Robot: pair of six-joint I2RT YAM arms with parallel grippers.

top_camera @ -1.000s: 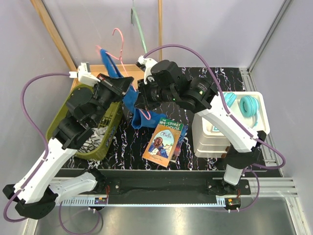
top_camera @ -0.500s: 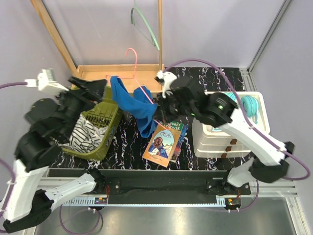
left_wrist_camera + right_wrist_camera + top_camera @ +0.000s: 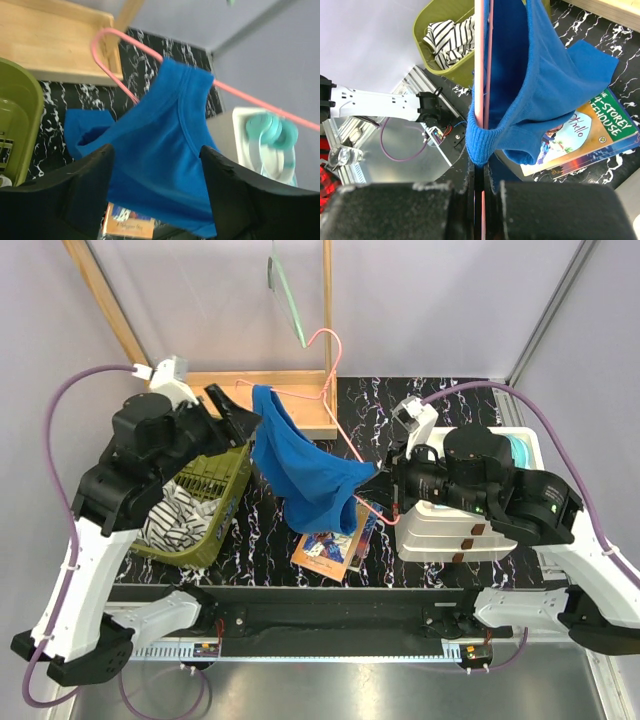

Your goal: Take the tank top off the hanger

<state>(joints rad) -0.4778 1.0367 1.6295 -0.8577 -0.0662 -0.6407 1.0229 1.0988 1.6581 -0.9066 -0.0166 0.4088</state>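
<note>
Draping over the pink hanger (image 3: pixel 484 60) mid-frame, the blue tank top (image 3: pixel 310 475) hangs bunched. The right gripper (image 3: pixel 481 180) pinches the hanger wire; the left gripper (image 3: pixel 156 170) gapes empty beside the cloth. A snagged strap could twist the hanger loose.

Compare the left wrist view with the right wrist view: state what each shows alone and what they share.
Left wrist only: the headphones. Right wrist only: the striped cloth in the basket, and the right gripper shut on the hanger. Both: the tank top hanging on the hanger, the basket, and the book.
</note>
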